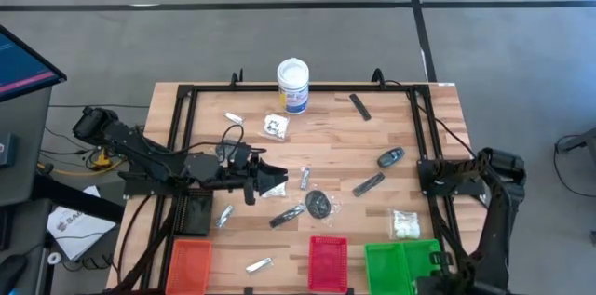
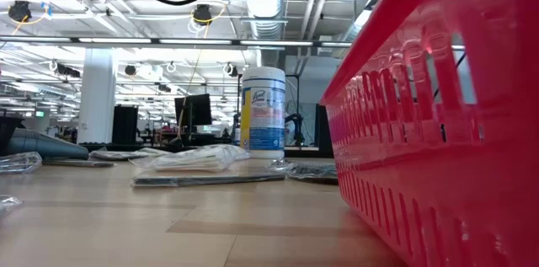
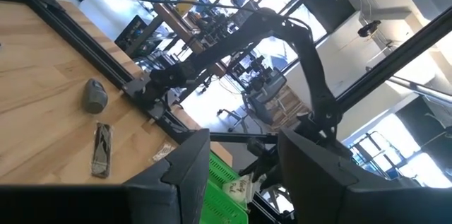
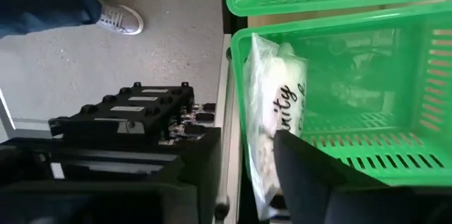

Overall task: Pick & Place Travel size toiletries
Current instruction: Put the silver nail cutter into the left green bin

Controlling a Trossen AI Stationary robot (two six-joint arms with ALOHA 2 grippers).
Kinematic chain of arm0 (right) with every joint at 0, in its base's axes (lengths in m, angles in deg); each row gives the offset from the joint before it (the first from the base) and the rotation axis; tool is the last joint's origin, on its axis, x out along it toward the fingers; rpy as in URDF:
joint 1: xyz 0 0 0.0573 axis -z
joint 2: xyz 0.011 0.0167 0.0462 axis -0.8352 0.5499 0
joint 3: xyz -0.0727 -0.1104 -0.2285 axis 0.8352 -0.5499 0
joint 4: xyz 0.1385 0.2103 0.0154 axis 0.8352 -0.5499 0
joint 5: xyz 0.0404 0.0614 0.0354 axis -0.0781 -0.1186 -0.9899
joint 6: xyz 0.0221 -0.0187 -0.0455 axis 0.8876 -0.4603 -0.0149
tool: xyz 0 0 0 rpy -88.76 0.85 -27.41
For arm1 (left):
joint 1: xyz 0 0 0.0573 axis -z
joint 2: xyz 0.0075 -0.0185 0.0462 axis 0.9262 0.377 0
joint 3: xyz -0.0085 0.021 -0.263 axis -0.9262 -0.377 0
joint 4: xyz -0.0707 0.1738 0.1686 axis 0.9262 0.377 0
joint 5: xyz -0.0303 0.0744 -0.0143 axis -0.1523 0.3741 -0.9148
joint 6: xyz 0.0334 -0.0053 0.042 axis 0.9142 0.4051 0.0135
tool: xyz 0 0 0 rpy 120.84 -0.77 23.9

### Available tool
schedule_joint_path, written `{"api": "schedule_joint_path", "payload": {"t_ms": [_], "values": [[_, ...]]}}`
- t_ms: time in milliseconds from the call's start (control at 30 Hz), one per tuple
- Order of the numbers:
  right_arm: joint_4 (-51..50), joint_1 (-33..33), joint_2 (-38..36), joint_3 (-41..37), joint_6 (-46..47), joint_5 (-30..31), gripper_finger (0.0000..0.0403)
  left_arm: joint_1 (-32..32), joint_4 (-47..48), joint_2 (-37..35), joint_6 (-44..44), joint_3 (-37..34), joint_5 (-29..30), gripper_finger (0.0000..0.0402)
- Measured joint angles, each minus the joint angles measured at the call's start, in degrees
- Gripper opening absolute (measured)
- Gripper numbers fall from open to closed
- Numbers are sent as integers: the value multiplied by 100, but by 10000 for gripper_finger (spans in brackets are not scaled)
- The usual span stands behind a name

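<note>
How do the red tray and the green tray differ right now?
The red tray sits at the middle of the table's near edge; the green tray is to its right, under the right gripper. In the right wrist view the green tray holds a clear packet; the red tray looks empty from above. Both are slotted plastic.

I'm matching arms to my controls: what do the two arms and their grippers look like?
Both are dark, nearly black jointed arms. The left arm carries black cabling and ends in the left gripper, with two broad, flat dark fingers. The right arm is the same build; the right gripper shows matching dark, wedge-shaped fingers. No markings are readable.
</note>
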Motion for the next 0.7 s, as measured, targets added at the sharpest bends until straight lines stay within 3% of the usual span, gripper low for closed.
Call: {"api": "schedule_joint_path", "payload": {"t_ms": [333, 567, 700], "values": [[-1085, 302, -3, 539, -451, 69, 166, -1, 0, 0, 0, 0, -2, 163], [-1361, 651, -3, 659, -1258, 268, 154, -1, -1, 0, -48, 0, -2, 163], [-1483, 822, -4, 661, -1463, 675, 135, -1, -4, 0, -153, 0, -2, 163]]}}
